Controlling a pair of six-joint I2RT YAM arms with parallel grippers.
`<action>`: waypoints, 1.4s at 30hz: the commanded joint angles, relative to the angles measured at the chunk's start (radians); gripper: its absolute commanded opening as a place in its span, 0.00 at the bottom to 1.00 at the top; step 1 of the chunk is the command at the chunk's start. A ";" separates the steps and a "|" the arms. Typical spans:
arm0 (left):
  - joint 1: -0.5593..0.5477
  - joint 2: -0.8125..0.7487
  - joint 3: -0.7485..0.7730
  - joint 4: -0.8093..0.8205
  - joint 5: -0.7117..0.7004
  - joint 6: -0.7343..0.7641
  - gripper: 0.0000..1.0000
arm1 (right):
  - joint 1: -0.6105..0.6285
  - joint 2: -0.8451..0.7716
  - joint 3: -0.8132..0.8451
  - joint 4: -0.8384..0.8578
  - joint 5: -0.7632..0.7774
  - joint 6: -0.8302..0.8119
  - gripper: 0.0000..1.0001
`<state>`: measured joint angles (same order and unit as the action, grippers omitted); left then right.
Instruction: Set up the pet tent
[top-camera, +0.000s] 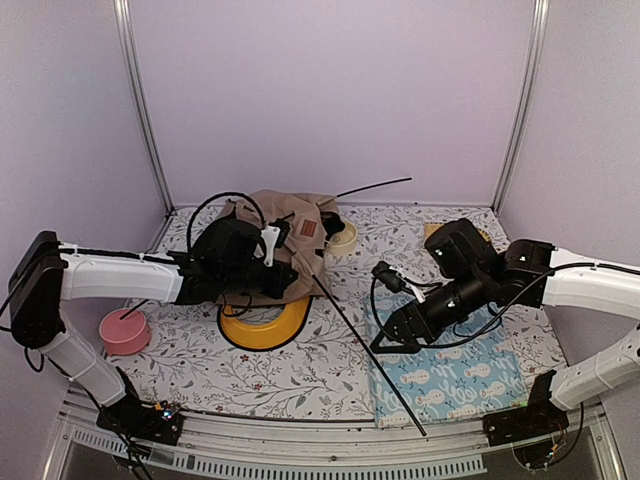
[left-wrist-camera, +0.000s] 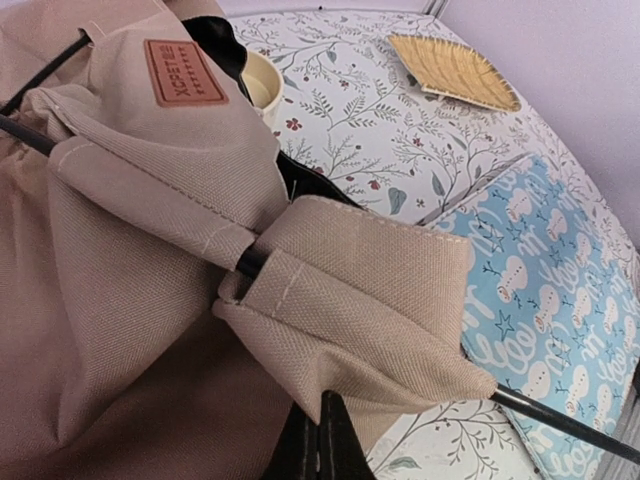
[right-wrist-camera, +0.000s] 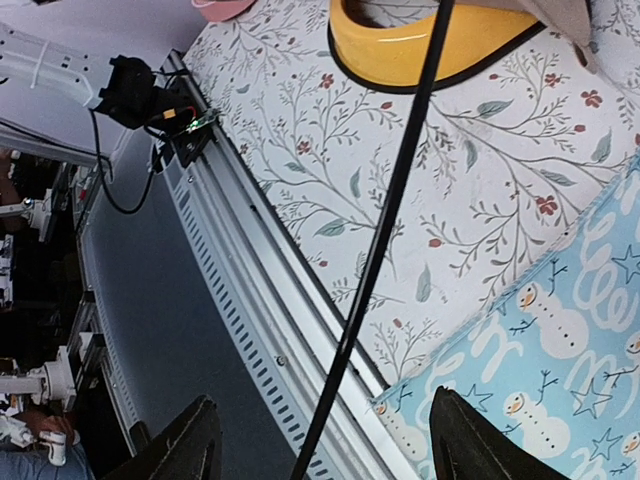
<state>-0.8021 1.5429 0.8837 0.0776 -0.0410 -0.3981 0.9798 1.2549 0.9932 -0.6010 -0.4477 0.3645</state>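
The beige pet tent (top-camera: 290, 215) lies crumpled at the back left, partly over the yellow oval bowl tray (top-camera: 265, 325). Its brown label (left-wrist-camera: 185, 72) shows in the left wrist view. My left gripper (left-wrist-camera: 320, 445) is shut on a fold of the tent fabric (left-wrist-camera: 370, 310), where a black pole (left-wrist-camera: 560, 415) runs through a sleeve. That pole (top-camera: 360, 335) slants down to the front edge. My right gripper (right-wrist-camera: 330, 450) is open wide, with the pole (right-wrist-camera: 385, 230) passing between its fingers untouched. A second pole (top-camera: 375, 187) sticks out to the back right. No pom-pom shows.
A light blue snowman mat (top-camera: 450, 380) lies at the front right under my right arm. A pink bowl (top-camera: 125, 332) sits at the front left, a cream bowl (top-camera: 343, 238) beside the tent, and a tan leaf-shaped dish (left-wrist-camera: 455, 68) at the back right. The table's slotted metal front rail (right-wrist-camera: 250, 300) is close.
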 joint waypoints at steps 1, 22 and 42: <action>0.015 -0.012 -0.005 0.028 -0.007 -0.009 0.00 | 0.040 -0.045 -0.027 -0.094 -0.098 0.019 0.72; 0.020 -0.021 0.007 -0.001 -0.015 -0.013 0.00 | 0.103 -0.146 -0.153 -0.106 -0.216 0.102 0.64; 0.032 -0.028 0.008 -0.011 -0.010 -0.012 0.00 | 0.115 -0.143 -0.154 -0.120 -0.250 0.110 0.57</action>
<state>-0.7864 1.5364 0.8837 0.0631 -0.0410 -0.4122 1.0866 1.1320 0.8436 -0.7181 -0.6861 0.4713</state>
